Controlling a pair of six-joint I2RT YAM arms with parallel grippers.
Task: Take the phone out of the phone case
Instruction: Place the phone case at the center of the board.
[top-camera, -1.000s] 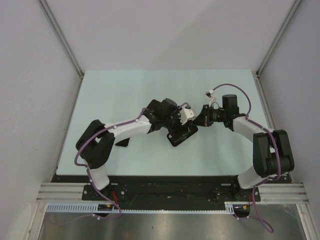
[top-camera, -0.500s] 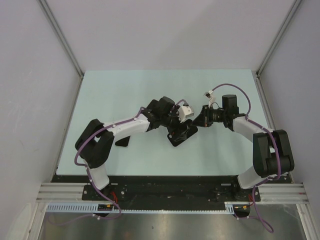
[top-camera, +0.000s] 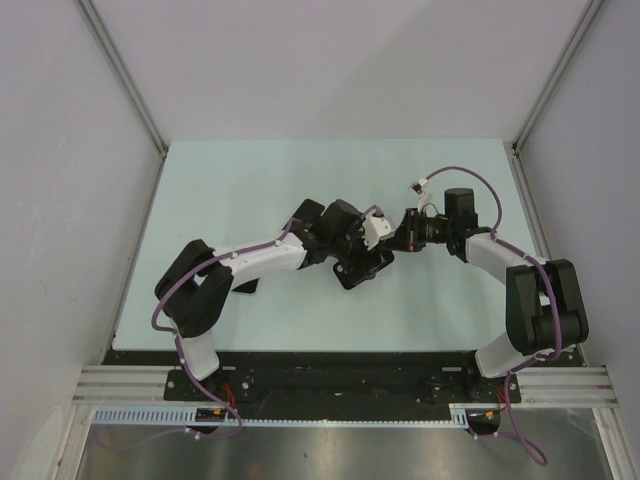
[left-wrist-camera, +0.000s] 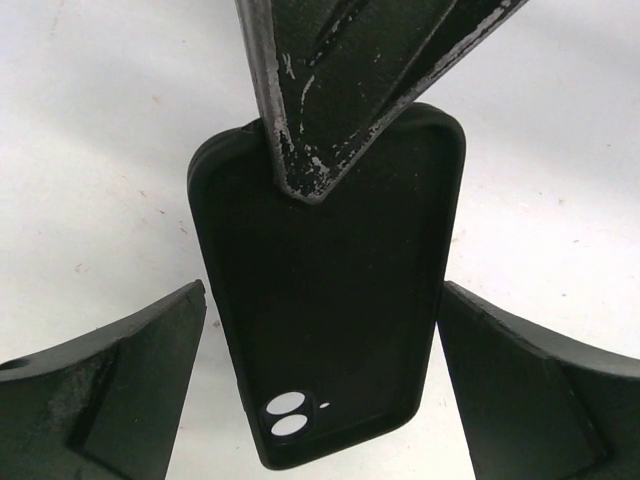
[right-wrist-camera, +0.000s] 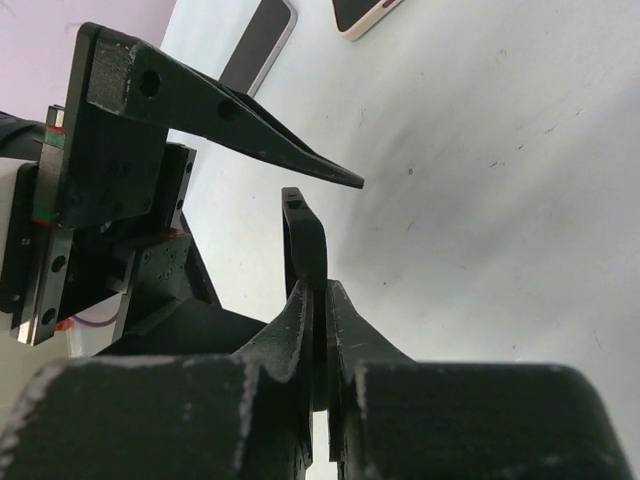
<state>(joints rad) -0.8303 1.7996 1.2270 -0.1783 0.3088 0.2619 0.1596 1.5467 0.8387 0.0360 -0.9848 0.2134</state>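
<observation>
The black phone case (left-wrist-camera: 320, 300) faces up with its hollow side to the left wrist camera, and light shows through its two camera holes. My right gripper (right-wrist-camera: 325, 290) is shut on the case's far short edge (right-wrist-camera: 303, 235), also seen as the right fingers (left-wrist-camera: 310, 120) in the left wrist view. My left gripper (left-wrist-camera: 322, 300) is open, with one finger on each side of the case and touching neither. In the top view the case (top-camera: 368, 270) lies mid-table between the left gripper (top-camera: 362, 255) and the right gripper (top-camera: 398, 243). A dark-screened phone (right-wrist-camera: 258, 45) lies on the table beyond.
A second phone with a cream rim (right-wrist-camera: 360, 12) lies near the first. A dark flat object (top-camera: 243, 285) lies beside the left arm on the pale green table (top-camera: 250, 190). Grey walls close in on three sides.
The left wrist shifted slightly back and forth over the case. The case stays in the right gripper's hold, and neither gripper changed its opening.
</observation>
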